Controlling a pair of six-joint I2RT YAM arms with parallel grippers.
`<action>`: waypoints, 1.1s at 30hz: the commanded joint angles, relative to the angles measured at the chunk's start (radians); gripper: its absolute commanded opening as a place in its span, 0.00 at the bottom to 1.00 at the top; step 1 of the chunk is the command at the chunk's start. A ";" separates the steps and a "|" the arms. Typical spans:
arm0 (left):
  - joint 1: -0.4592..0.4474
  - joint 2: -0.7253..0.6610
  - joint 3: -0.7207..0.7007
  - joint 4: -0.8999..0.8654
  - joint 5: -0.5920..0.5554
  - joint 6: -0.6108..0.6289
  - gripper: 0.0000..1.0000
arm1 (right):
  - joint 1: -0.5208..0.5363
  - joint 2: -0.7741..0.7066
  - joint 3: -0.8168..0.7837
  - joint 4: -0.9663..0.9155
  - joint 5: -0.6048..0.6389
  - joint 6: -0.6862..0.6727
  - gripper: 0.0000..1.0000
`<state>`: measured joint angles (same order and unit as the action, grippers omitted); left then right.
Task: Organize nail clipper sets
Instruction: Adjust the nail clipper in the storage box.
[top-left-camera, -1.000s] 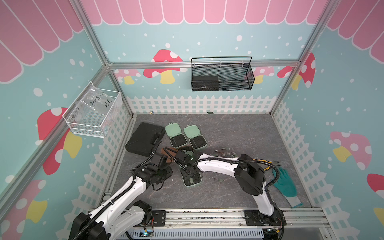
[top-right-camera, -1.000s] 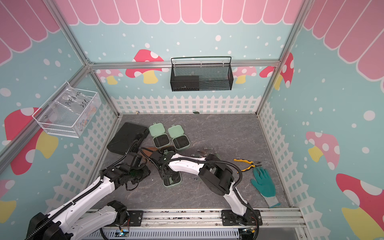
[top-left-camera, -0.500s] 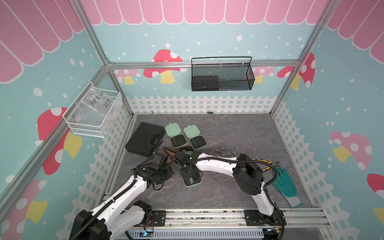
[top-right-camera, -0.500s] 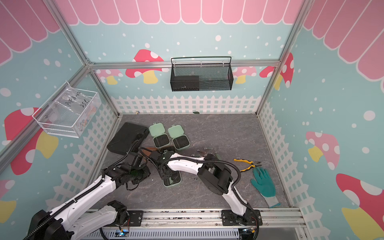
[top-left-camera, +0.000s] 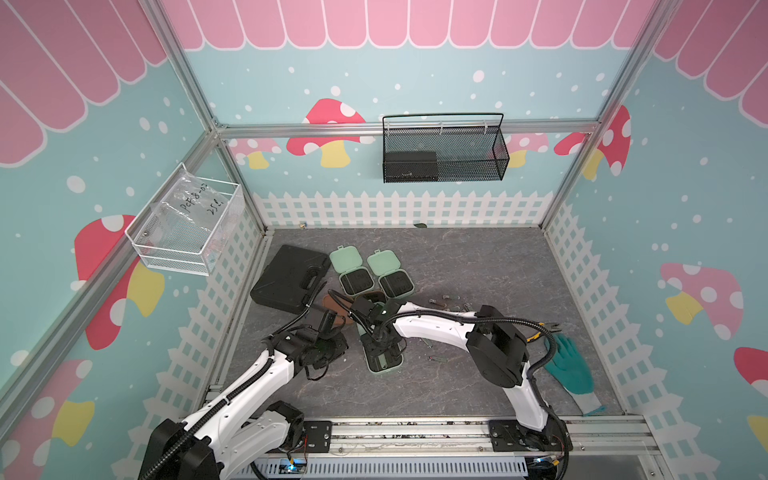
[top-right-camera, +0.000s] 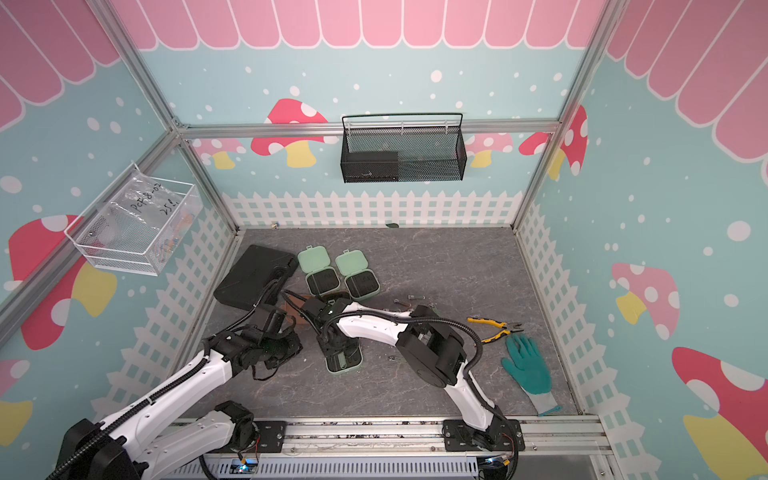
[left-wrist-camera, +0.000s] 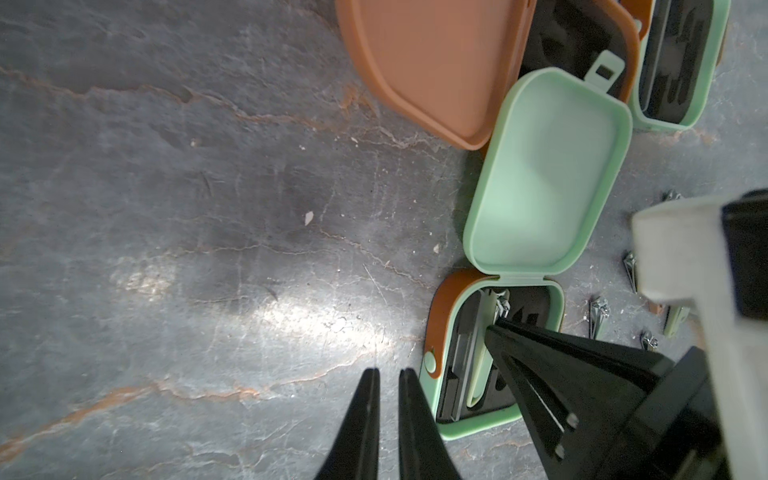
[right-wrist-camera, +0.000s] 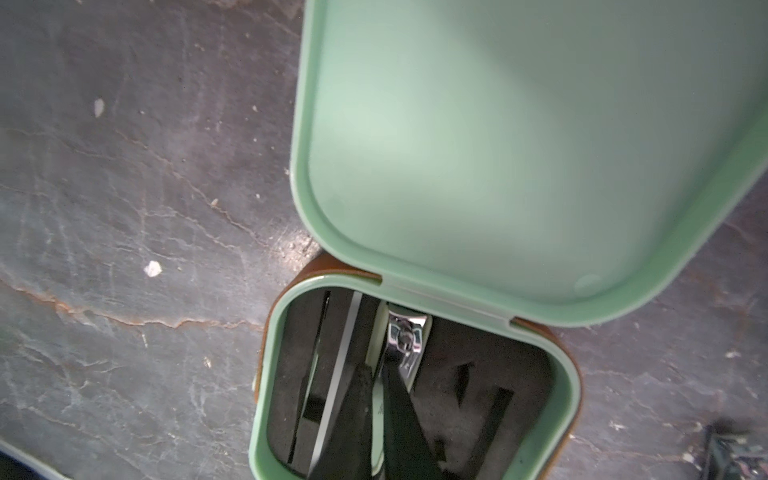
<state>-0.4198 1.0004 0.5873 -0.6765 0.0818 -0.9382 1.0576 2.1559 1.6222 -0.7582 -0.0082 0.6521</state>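
The open mint green case (right-wrist-camera: 498, 145) lies near the front middle of the table (left-wrist-camera: 166, 208), lid swung back, with a silver nail clipper (right-wrist-camera: 405, 338) in its black insert. The right claw (right-wrist-camera: 377, 374) reaches down inside the case, clenched on that clipper. The left claw (left-wrist-camera: 389, 372) hovers over the table just beside the case, its fingers nearly together and grasping nothing.
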 joint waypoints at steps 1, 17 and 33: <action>0.005 0.015 0.019 0.010 0.007 0.006 0.14 | 0.021 0.391 -0.137 0.085 -0.177 -0.014 0.10; 0.006 0.054 0.046 0.040 0.049 0.036 0.13 | 0.010 0.139 0.076 -0.015 -0.024 -0.059 0.15; 0.004 0.059 0.034 0.064 0.073 0.032 0.13 | 0.009 -0.103 0.112 -0.028 -0.025 -0.097 0.24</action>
<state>-0.4191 1.0512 0.6083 -0.6281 0.1394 -0.9150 1.0622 2.1086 1.7477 -0.7792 -0.0521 0.5682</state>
